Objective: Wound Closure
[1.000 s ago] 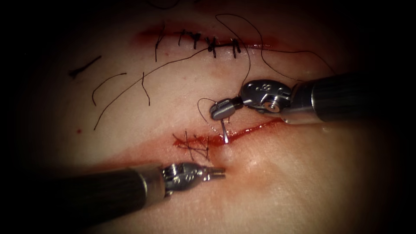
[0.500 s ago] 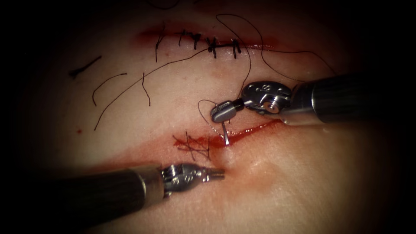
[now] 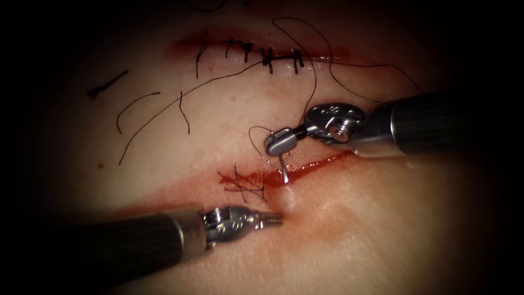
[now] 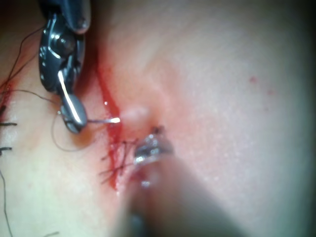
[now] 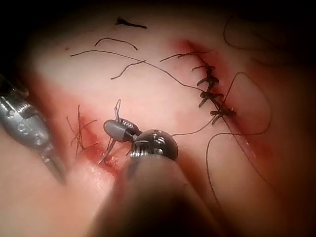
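Note:
My right tool [image 3: 280,142] comes in from the right and is shut on the curved needle [image 3: 282,166] near its rear end. The needle points down, with its tip in the open cut [image 3: 322,161] just right of the dark stitches [image 3: 243,183]. The same tool [image 5: 117,129] and needle [image 5: 107,150] appear in the right wrist view, and in the left wrist view [image 4: 73,116] with the needle [image 4: 101,120]. Black thread [image 3: 314,87] loops from the jaws up across the tissue. My left tool [image 3: 273,219] is shut on nothing and presses the tissue below the cut, as the left wrist view [image 4: 150,148] confirms.
A second cut [image 3: 262,54] higher up is closed with several stitches. Loose cut ends of thread [image 3: 136,104] lie on the tissue at the upper left. Red fluid [image 3: 180,191] stains the tissue left of the lower stitches. A small mound of tissue [image 3: 287,199] rises below the needle tip.
The right tool's wrist has shifted very slightly, with the needle tip still at the cut. The left tool has held its place.

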Controlling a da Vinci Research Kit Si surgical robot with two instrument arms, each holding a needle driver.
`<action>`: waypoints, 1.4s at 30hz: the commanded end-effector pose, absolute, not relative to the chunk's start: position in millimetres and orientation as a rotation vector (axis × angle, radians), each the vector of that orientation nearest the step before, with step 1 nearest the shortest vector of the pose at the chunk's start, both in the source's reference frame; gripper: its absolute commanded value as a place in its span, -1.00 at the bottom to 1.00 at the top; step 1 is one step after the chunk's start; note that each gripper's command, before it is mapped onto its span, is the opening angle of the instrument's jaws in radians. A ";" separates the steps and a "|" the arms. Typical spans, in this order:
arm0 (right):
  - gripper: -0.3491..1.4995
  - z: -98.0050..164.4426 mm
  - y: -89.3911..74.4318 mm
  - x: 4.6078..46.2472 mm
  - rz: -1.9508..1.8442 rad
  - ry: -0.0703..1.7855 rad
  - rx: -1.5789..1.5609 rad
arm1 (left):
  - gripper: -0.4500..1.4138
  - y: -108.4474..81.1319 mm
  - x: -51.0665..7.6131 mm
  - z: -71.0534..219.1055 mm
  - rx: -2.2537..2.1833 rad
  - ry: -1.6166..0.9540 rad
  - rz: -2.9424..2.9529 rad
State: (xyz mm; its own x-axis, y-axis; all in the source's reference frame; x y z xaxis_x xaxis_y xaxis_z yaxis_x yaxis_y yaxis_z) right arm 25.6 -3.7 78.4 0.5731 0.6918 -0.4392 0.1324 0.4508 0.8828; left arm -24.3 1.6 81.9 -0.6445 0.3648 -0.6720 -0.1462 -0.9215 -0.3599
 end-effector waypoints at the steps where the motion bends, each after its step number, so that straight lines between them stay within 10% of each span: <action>1: -1.00 79.1 -3.7 26.1 0.417 0.929 1.070 | -0.39 1.2 -24.9 82.6 -1.146 -0.401 2.585; 42: -1.00 79.2 0.7 26.8 0.130 1.070 0.631 | -0.39 0.9 -25.6 81.3 -1.144 -0.406 2.578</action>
